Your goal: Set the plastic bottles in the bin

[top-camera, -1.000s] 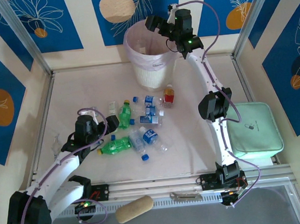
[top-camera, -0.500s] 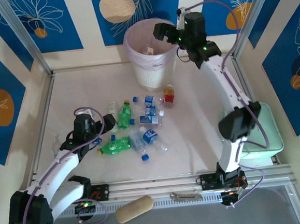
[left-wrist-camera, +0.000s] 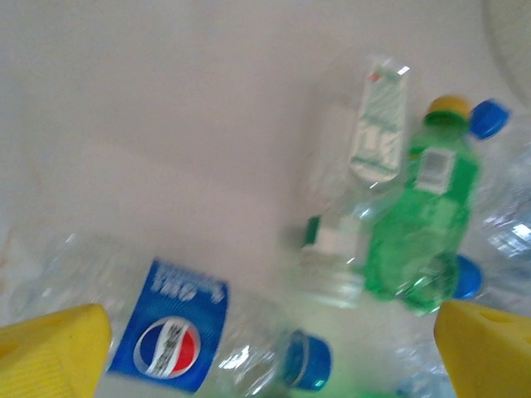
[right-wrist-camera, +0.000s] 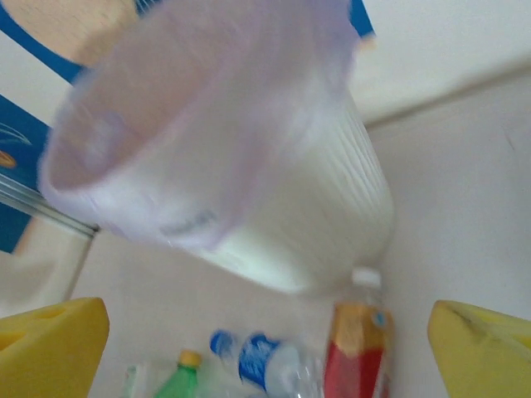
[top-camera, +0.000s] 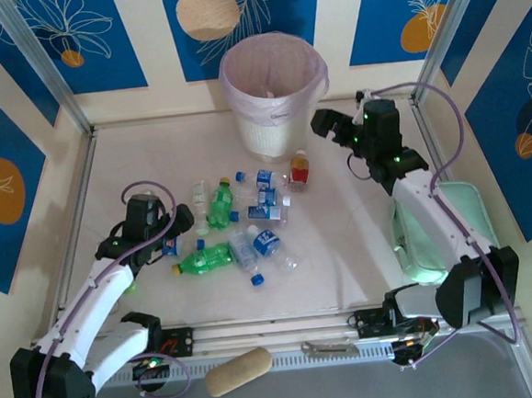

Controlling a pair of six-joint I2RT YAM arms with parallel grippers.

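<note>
Several plastic bottles [top-camera: 245,221] lie in a cluster mid-table: green ones, clear ones with blue labels and caps, and one red-labelled bottle [top-camera: 299,171] lying nearest the bin. The bin [top-camera: 274,106], white with a pale pink liner, stands at the back. My left gripper [top-camera: 176,223] is open at the cluster's left edge; in the left wrist view a clear Pepsi-labelled bottle [left-wrist-camera: 178,327] lies between its yellow fingertips [left-wrist-camera: 50,352], with a green bottle [left-wrist-camera: 423,240] beyond. My right gripper [top-camera: 327,125] hangs open and empty to the right of the bin [right-wrist-camera: 249,166], facing the red-labelled bottle [right-wrist-camera: 357,348].
A pale green tray [top-camera: 416,252] lies at the right under my right arm. A tan roll [top-camera: 238,371] and a metal tool [top-camera: 328,348] rest on the front rail. Metal frame posts and walls close in the table's sides and back.
My right arm has swung down and rightwards from over the bin's rim to beside the bin, its jaws open throughout. My left gripper has shifted slightly left, staying open.
</note>
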